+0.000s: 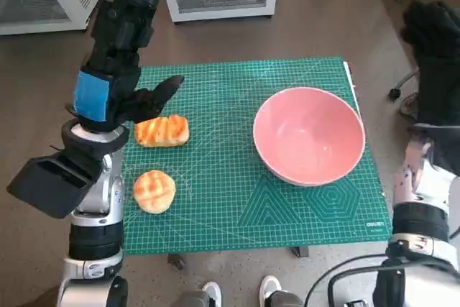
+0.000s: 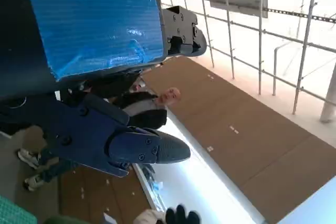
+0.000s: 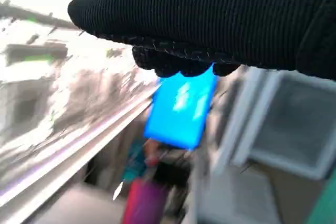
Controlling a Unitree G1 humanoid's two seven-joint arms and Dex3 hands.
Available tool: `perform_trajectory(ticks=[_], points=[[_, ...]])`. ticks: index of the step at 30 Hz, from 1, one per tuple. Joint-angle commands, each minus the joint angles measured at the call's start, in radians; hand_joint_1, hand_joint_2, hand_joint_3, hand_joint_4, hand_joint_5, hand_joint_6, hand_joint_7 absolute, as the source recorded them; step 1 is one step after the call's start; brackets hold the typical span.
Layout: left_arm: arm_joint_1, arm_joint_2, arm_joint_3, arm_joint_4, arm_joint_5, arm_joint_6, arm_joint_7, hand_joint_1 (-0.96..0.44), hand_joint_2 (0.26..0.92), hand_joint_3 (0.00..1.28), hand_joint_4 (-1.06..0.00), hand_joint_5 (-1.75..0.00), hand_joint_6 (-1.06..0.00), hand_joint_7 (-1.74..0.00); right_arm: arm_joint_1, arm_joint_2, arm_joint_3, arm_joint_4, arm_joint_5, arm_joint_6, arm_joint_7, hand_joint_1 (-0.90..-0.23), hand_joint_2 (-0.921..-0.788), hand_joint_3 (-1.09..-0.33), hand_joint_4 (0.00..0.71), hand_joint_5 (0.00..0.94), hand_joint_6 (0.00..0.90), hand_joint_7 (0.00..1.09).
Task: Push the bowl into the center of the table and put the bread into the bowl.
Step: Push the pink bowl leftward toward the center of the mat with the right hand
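Head view, left robot hand (image 1: 122, 70) raised, empty

The middle of the green mat (image 1: 237, 199) on the tabletop is bare, an open lane between the pink bowl (image 1: 309, 134) on the right and two bread pieces (image 1: 162, 131) (image 1: 154, 190) on the left. The left hand (image 1: 118, 70) hangs raised over the mat's left edge, above the upper bread. The right hand (image 1: 435, 48) is beyond the right edge, apart from the bowl.
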Motion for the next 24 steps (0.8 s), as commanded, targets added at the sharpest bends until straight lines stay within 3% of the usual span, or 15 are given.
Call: perform_trajectory(ticks=[1,15,24], points=[[-0.007,-0.001,0.002,0.004,-0.003,0.000,0.007,-0.54,0.921,0.32,-0.16,0.00,-0.06,-0.36,-0.017,-0.015,-0.021,0.103,-0.003,0.014,-0.015,-0.637,-0.921,-0.773,0.249,0.001,0.189,0.35],[-0.013,0.001,0.005,0.007,-0.014,0.004,0.000,-0.53,0.921,0.32,-0.16,0.00,-0.07,-0.36,-0.009,-0.009,-0.039,0.227,-0.015,0.084,-0.041,-0.615,-0.921,-0.810,0.259,0.005,0.185,0.38],[-0.010,0.007,0.010,0.003,-0.023,0.006,-0.006,-0.53,0.921,0.32,-0.16,0.00,-0.07,-0.36,0.017,0.009,-0.018,0.270,-0.055,0.143,-0.103,-0.551,-0.921,-0.830,0.259,0.004,0.188,0.39]])
